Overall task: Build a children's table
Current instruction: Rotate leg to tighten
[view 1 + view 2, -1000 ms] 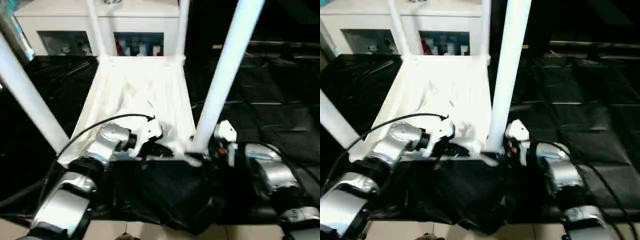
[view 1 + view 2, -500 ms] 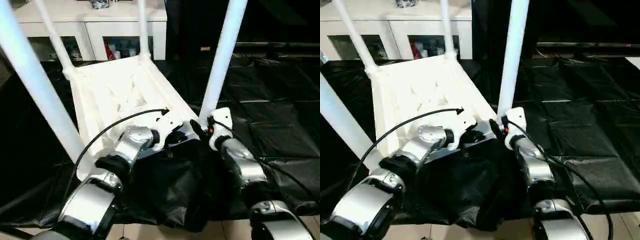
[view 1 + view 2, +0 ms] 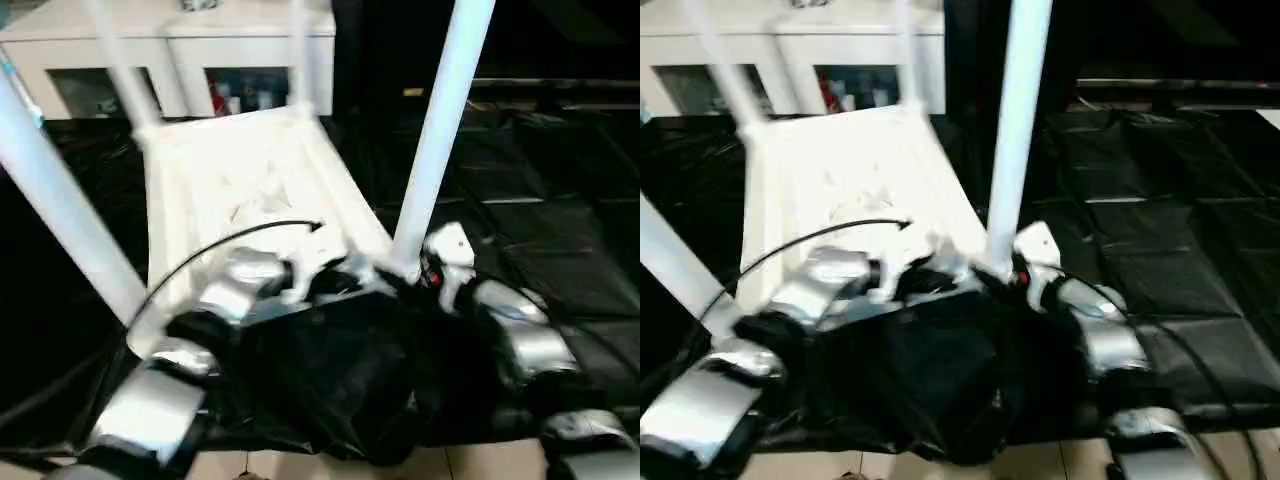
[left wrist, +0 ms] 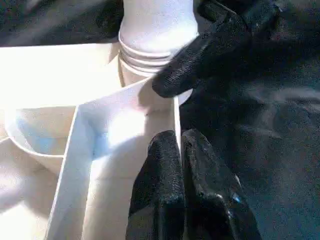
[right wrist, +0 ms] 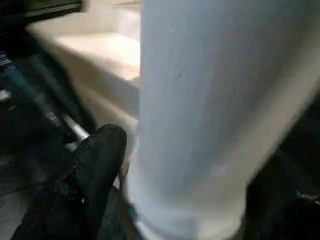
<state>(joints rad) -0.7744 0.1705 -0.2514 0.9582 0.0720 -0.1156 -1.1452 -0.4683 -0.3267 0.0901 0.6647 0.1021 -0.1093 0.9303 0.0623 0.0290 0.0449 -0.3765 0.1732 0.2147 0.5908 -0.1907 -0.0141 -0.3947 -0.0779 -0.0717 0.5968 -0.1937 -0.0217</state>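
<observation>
On black sheeting (image 3: pixel 560 230) before a white cabinet (image 3: pixel 250 40), the children's table (image 3: pixel 250 190) lies upside down, legs pointing up. At its near edge my left gripper (image 4: pixel 179 145) has its fingers pinched together on the thin rim. At the near right corner my right gripper (image 3: pixel 425 272) sits by the base of a leg (image 3: pixel 435 140), one finger (image 5: pixel 97 160) beside the tube; I cannot tell whether it grips.

Both rounded silver metal forearms (image 3: pixel 150 405) are showing black joint bands — a thin black cable (image 3: pixel 215 245) is looping over the left one, white wrist housings (image 3: pixel 450 248) up front.
</observation>
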